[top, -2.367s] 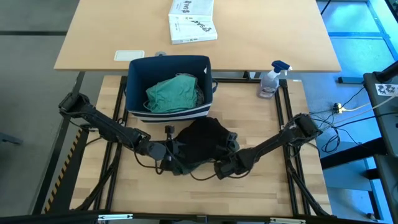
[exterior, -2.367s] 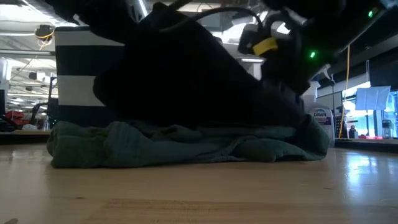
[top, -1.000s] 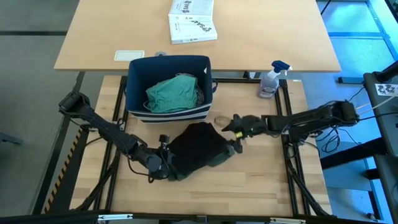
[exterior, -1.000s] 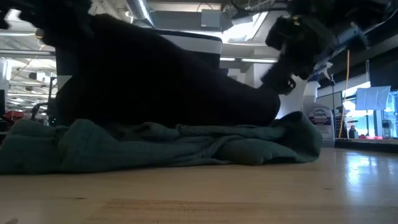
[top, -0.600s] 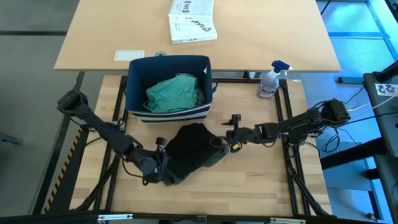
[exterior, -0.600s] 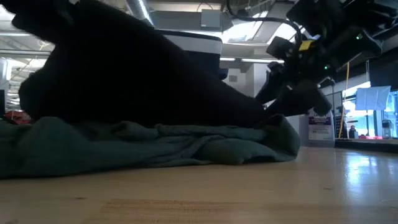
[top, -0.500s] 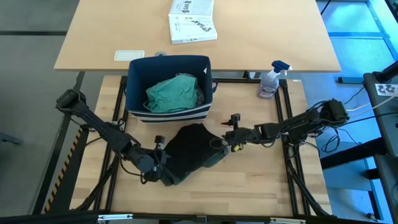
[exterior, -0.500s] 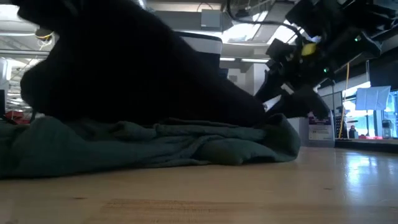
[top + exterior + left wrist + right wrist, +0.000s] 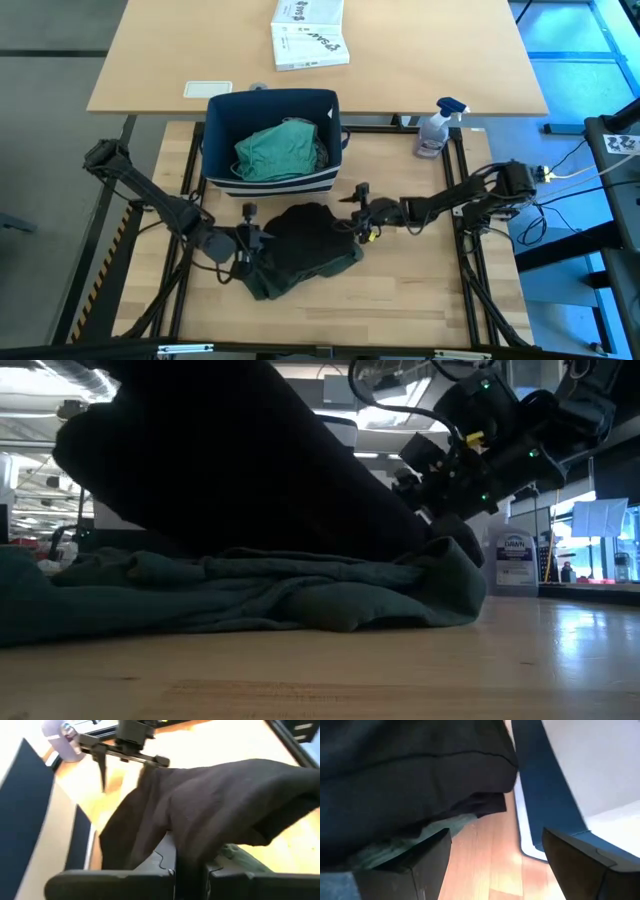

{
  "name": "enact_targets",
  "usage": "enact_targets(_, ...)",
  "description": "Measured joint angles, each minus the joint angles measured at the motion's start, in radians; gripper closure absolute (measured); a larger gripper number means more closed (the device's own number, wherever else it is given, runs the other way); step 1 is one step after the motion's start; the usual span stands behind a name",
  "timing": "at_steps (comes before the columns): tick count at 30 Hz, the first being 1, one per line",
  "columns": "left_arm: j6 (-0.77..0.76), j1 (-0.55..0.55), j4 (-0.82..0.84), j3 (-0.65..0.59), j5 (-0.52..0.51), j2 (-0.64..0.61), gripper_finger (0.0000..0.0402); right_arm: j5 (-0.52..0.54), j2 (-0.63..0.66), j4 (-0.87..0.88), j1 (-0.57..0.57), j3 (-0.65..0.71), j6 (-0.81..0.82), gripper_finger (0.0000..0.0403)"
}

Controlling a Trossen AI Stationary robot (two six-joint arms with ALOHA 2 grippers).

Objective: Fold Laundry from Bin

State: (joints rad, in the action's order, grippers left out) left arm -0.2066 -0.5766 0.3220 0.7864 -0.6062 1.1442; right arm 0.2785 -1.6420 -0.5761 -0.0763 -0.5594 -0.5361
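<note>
laundry: black t-shirt (image 9: 305,238) pinched by the closed left end effector (image 9: 250,240), right end effector (image 9: 356,213) open beside it above the tabletop (image 9: 420,285).

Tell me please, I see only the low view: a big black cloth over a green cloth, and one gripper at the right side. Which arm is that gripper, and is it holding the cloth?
Observer: It is the right gripper. Its fingers stand open at the edge of the black shirt, gripping nothing.
Operator: Who lifts the black shirt, then?
Observer: The left gripper is shut on the black shirt at its other side.
Operator: Is more laundry left in the bin?
Observer: Yes, a teal piece lies inside the blue bin, behind the shirt.
</note>
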Motion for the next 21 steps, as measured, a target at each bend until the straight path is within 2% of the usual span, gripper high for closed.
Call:
enact_targets(10,0.043,0.038,-0.047,0.000,-0.057,0.000,0.0389,0.029,-0.015,0.000,-0.013,0.000,0.038,0.0094)
enact_targets(14,0.060,0.038,-0.082,0.000,-0.058,-0.012,0.0389,0.122,0.022,0.004,-0.047,0.000,0.038,0.0094)
enact_targets(21,0.070,0.038,-0.087,0.038,-0.069,-0.045,0.0389,0.290,0.159,0.003,-0.145,-0.003,0.070,0.0094)
